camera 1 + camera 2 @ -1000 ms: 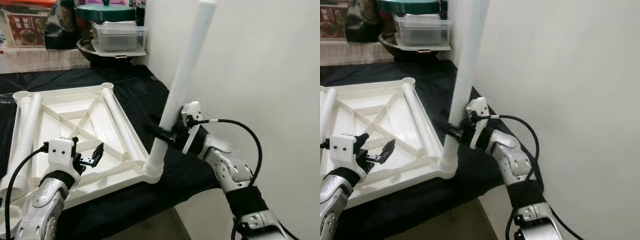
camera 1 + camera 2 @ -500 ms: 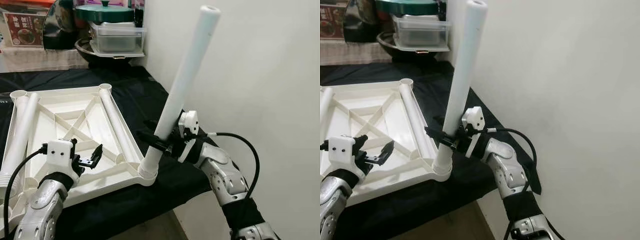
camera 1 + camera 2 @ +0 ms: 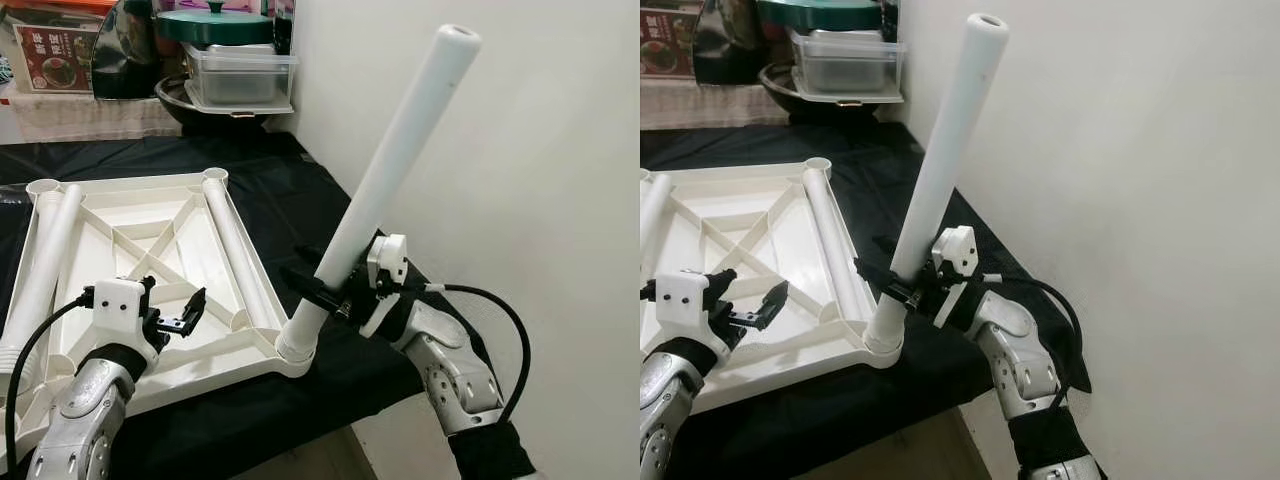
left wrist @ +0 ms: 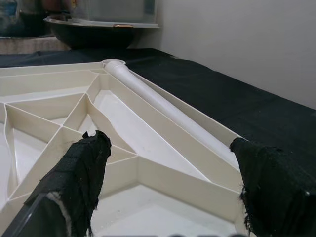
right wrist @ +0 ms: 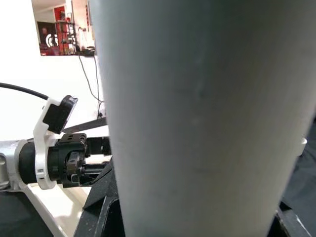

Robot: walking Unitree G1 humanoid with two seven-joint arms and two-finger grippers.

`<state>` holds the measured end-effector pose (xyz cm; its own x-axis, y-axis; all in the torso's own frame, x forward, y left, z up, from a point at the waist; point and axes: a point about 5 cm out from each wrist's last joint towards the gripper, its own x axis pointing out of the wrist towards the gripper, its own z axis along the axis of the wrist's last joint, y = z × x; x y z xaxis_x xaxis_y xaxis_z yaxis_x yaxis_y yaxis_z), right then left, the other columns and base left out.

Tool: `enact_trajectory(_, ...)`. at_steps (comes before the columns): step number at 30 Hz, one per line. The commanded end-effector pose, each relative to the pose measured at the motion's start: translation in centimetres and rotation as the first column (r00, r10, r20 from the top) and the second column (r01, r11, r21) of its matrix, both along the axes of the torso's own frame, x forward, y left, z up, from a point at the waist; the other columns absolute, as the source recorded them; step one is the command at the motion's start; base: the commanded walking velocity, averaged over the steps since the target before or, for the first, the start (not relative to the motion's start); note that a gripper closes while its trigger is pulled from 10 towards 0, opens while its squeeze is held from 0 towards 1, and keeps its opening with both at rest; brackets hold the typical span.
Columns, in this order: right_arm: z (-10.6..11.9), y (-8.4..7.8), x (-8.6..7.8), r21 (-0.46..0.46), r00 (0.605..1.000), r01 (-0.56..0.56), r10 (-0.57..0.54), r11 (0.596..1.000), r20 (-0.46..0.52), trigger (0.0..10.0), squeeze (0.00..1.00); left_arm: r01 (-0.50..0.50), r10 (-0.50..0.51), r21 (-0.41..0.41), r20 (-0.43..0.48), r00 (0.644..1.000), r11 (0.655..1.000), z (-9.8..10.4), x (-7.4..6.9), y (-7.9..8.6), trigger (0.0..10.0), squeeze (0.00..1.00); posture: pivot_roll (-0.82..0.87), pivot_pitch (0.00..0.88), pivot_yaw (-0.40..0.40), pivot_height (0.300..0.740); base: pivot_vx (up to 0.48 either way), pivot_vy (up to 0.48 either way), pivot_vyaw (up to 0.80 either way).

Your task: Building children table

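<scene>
Centre of frame: right gripper (image 3: 322,292) clamped on the white leg (image 3: 385,186) (tilted, foot in the tabletop's (image 3: 130,235) near corner socket), while the left gripper (image 3: 172,318) hovers open at lower left.

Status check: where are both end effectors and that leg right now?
Right end effector shut on long white plastic table leg, foot in near corner socket, leaning right. Left end effector open over upturned white plastic tabletop. Two loose white leg tubes lying in frame.

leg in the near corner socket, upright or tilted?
Tilted. The white leg leans toward the wall, its foot at the tabletop's corner socket, with the right gripper clamped low on it.
</scene>
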<state>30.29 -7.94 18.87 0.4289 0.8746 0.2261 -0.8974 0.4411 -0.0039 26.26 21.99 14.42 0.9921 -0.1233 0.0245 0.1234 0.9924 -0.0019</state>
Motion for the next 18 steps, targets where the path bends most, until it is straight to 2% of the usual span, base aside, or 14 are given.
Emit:
enact_trajectory(1,-2.5,0.6,0.0,-0.066,0.990,-0.006,-0.004,0.998,-0.142,10.0,0.00,0.010,-0.010,-0.010,-0.009,1.000,1.000,-0.1,0.0,-0.2,10.0,0.00,0.14,0.000,-0.146,0.740,0.000,0.000,0.00)
enact_trajectory(2,-2.5,0.6,0.0,-0.066,0.990,-0.006,-0.004,0.998,-0.142,10.0,0.00,0.010,-0.010,-0.010,-0.009,1.000,1.000,-0.1,0.0,-0.2,10.0,0.00,0.14,0.000,-0.146,0.740,0.000,0.000,0.00)
enact_trajectory(4,-3.2,0.9,0.9,-0.121,0.966,0.117,-0.141,0.986,-0.215,10.0,0.00,0.006,-0.007,-0.012,-0.008,1.000,1.000,-0.1,-0.1,-0.2,10.0,0.00,0.14,0.000,-0.150,0.740,0.000,0.000,0.00)
enact_trajectory(5,-3.2,0.9,0.9,-0.121,0.966,0.117,-0.141,0.986,-0.215,10.0,0.00,0.006,-0.007,-0.012,-0.008,1.000,1.000,-0.1,-0.1,-0.2,10.0,0.00,0.14,0.000,-0.150,0.740,0.000,0.000,0.00)
enact_trajectory(6,-3.5,0.6,1.8,-0.131,0.927,0.236,-0.263,0.963,-0.268,10.0,0.00,0.005,-0.005,-0.012,-0.007,1.000,1.000,-0.1,-0.1,-0.2,10.0,0.00,0.14,0.000,-0.150,0.740,0.000,0.000,0.00)
enact_trajectory(7,-3.5,0.6,1.8,-0.131,0.927,0.236,-0.263,0.963,-0.268,10.0,0.00,0.005,-0.005,-0.012,-0.007,1.000,1.000,-0.1,-0.1,-0.2,10.0,0.00,0.14,0.000,-0.150,0.740,0.000,0.000,0.00)
enact_trajectory(9,-4.2,-0.4,3.1,-0.158,0.820,0.429,-0.457,0.890,-0.344,10.0,0.00,0.005,-0.005,-0.013,-0.006,1.000,1.000,-0.1,-0.1,-0.2,10.0,0.00,0.14,0.000,-0.150,0.740,0.000,0.000,0.00)
enact_trajectory(10,-4.2,-0.4,3.1,-0.158,0.820,0.429,-0.457,0.890,-0.344,10.0,0.00,0.005,-0.005,-0.013,-0.006,1.000,1.000,-0.1,-0.1,-0.2,10.0,0.00,0.14,0.000,-0.150,0.740,0.000,0.000,0.00)
enact_trajectory(13,-5.1,-2.7,3.6,-0.200,0.658,0.656,-0.681,0.728,-0.321,10.0,0.00,0.004,-0.004,-0.011,-0.005,1.000,1.000,0.0,-0.2,-0.2,10.0,0.00,0.14,0.000,-0.146,0.740,0.000,0.000,0.00)
enact_trajectory(14,-5.1,-2.7,3.6,-0.200,0.658,0.656,-0.681,0.728,-0.321,10.0,0.00,0.004,-0.004,-0.011,-0.005,1.000,1.000,0.0,-0.2,-0.2,10.0,0.00,0.14,0.000,-0.146,0.740,0.000,0.000,0.00)
enact_trajectory(15,-5.5,-3.7,3.5,-0.222,0.587,0.723,-0.751,0.654,-0.301,10.0,0.00,0.003,-0.003,-0.010,-0.005,1.000,1.000,0.0,-0.2,-0.2,10.0,0.00,0.14,0.000,-0.145,0.740,0.000,0.000,0.00)
enact_trajectory(16,-5.5,-3.7,3.5,-0.222,0.587,0.723,-0.751,0.654,-0.301,10.0,0.00,0.003,-0.003,-0.010,-0.005,1.000,1.000,0.0,-0.2,-0.2,10.0,0.00,0.14,0.000,-0.145,0.740,0.000,0.000,0.00)
enact_trajectory(17,-6.0,-4.6,3.2,-0.250,0.519,0.771,-0.805,0.586,-0.287,9.4,0.00,0.001,-0.001,-0.009,-0.005,1.000,1.000,0.0,-0.2,-0.2,10.0,0.00,0.14,0.000,-0.145,0.740,0.000,0.000,0.00)
enact_trajectory(18,-6.4,-5.4,3.0,-0.288,0.454,0.805,-0.851,0.518,-0.262,10.0,0.00,0.000,0.000,-0.008,-0.005,1.000,1.000,0.0,-0.2,-0.1,10.0,0.00,0.14,0.000,-0.143,0.740,0.000,0.000,0.00)
